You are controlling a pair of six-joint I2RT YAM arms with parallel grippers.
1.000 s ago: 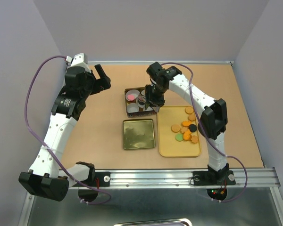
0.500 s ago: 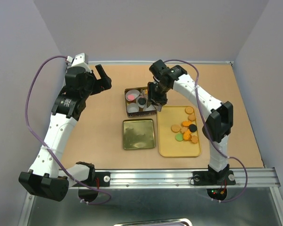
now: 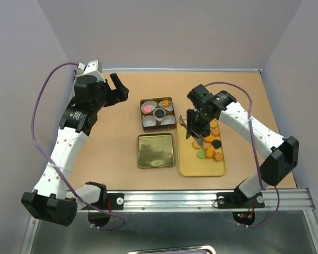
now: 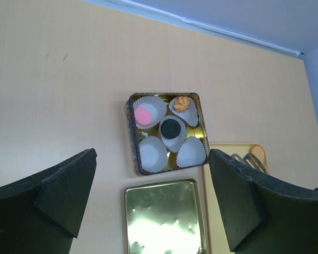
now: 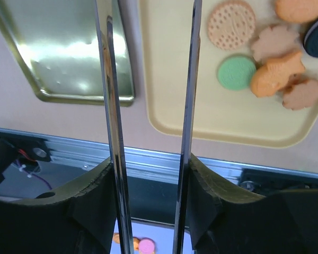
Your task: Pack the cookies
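The right tool [image 3: 195,133] hangs over the left part of the yellow tray [image 3: 199,168]. Its two long thin blades stand apart with nothing between them. The loose cookies [image 3: 209,144] lie in a tight bunch on the tray, just right of it, and several touch or overlap. In the right wrist view a green cookie [image 5: 236,72] sits against an orange fish-shaped cookie [image 5: 275,74]. The left tool [image 3: 119,89] is raised at the far left, spread wide and empty, well apart from everything.

The tin [image 4: 130,138] stands on the table [image 3: 111,143] to the far left of the tray and holds five white liners. Three are filled, with a pink cookie [image 4: 143,115], a black cookie [image 4: 170,127] and an orange cookie [image 4: 183,103]. The two empty liners [image 4: 152,152] are on its near side. The lid [image 3: 156,150] lies flat just near of the tin.

The likely next step is picking another cookie from the bunch, and that is where trouble looks likeliest. The blades are narrow and the cookies crowd each other, so a blade coming down between two could shove a neighbour aside or ride up onto it. An off-centre pinch could let a flat cookie twist out, and a hard squeeze might crack it. At the tin, the light paper liners may shift or tip if a blade brushes them. A drop aimed too far would land on a liner already filled.
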